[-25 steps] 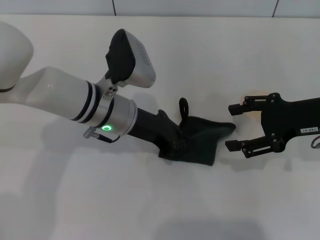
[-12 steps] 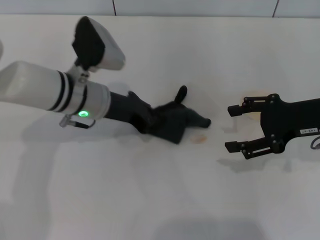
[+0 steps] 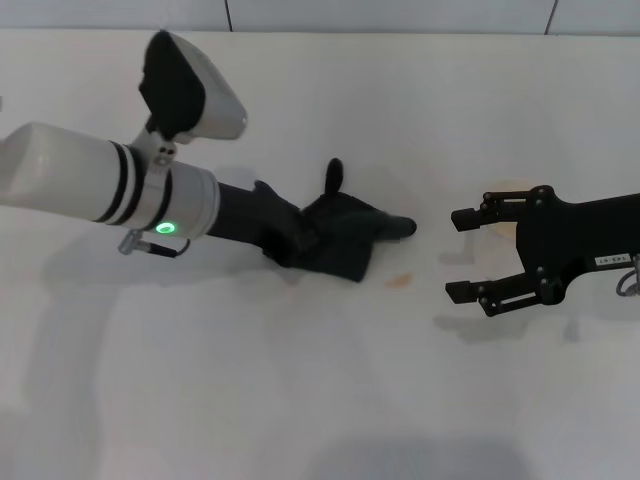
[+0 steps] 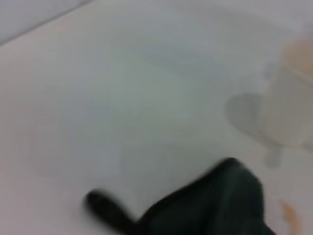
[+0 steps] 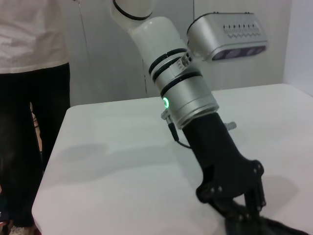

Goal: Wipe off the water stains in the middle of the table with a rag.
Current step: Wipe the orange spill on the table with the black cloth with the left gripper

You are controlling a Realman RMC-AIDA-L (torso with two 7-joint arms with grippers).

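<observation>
Head view: the left tool (image 3: 318, 238) presses the bunched dark rag (image 3: 352, 238) onto the white counter (image 3: 300, 380); cloth hides its fingers, so how far it is closed cannot be told. The rag's loop tab stands up on its far side. Just beside the rag, toward the right tool (image 3: 462, 254), lies a faint orange-brown water stain (image 3: 400, 280). The right tool hovers with jaws wide apart, holding nothing, a pale plastic cup (image 3: 505, 205) behind it.

Left wrist view: the rag (image 4: 215, 205) lies on the counter (image 4: 98, 98), the stain (image 4: 289, 215) just beside it, the cup (image 4: 288, 107) near.

Right wrist view: the left tool (image 5: 242, 198) sits on the rag (image 5: 264, 227); a person (image 5: 29, 98) stands beyond the counter (image 5: 112, 166).
</observation>
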